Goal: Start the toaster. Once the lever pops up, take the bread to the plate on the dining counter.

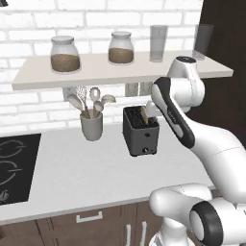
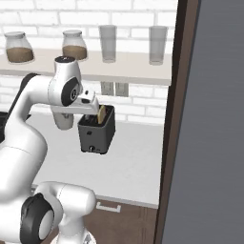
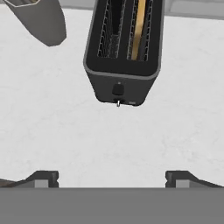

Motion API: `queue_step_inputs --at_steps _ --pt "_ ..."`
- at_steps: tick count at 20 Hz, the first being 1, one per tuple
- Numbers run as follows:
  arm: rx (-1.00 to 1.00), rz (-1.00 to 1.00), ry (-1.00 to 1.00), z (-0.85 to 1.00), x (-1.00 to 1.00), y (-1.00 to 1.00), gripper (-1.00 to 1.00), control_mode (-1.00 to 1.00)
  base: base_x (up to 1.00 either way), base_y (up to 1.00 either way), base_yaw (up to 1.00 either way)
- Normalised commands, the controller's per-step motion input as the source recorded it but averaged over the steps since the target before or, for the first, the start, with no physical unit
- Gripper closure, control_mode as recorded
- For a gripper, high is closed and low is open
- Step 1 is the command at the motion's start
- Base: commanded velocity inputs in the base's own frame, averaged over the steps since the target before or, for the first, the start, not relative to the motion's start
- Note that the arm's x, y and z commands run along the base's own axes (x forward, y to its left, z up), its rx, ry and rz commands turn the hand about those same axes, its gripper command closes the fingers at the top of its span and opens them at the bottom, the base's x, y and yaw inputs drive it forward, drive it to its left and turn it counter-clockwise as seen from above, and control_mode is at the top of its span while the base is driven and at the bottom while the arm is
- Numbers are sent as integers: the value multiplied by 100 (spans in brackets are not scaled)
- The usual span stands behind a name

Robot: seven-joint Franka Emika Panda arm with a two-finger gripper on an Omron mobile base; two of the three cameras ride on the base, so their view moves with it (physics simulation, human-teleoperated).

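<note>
The dark grey toaster stands on the white counter against the brick wall. A tan bread slice stands in one slot, its top edge poking out. The other slot is empty. A dark round knob sits low on the toaster's front. My gripper hovers above and in front of the toaster, open, fingertips far apart with nothing between them. In the base views my hand hangs just over the toaster's top. The plate and dining counter are out of view.
A grey utensil cup stands left of the toaster. A black cooktop lies further left. The shelf above carries jars and glasses. A tall dark panel rises close on the right.
</note>
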Motion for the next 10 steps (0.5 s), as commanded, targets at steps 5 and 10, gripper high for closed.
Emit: queue_step_inputs --at_steps 5,10 --pt "0 1 5 -28 0 25 -100 -100 0 0 0" --pt "0 0 1 -40 6 26 -100 -100 0 0 0"
